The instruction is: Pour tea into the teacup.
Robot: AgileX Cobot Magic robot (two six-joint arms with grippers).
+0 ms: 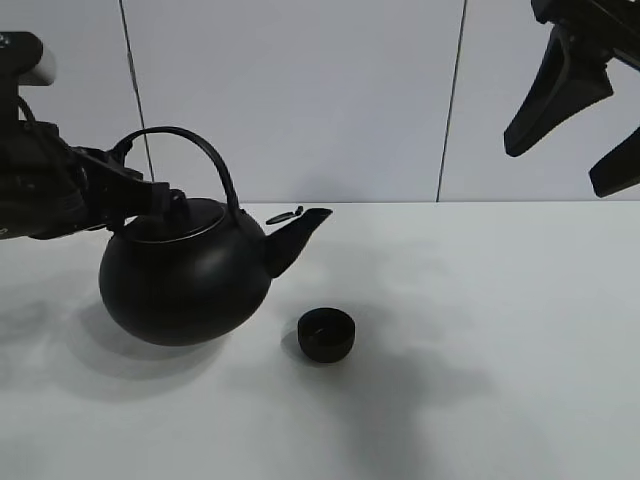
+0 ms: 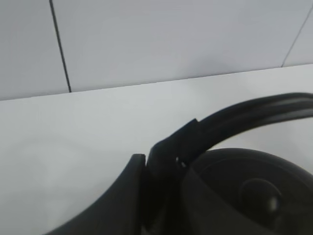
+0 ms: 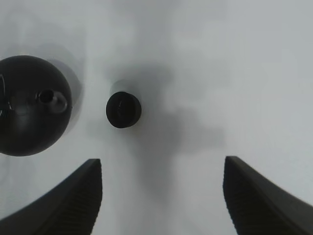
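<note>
While the left tool (image 1: 158,197) is clamped on the base of the kettle (image 1: 185,280) handle, the right tool (image 1: 558,165) hangs high over the tabletop (image 1: 500,300), spread wide, gripping nothing. Small black teacup (image 1: 326,333) sits upright on the tabletop just beside the kettle, spout side, not touching.

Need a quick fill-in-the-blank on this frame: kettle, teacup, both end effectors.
1. The left end effector holds the kettle by its ____.
2. The teacup sits on the table just ahead of the kettle's ____.
3. The right end effector hangs high above the table with its jaws ____.

Missing words: handle; spout; open.
</note>
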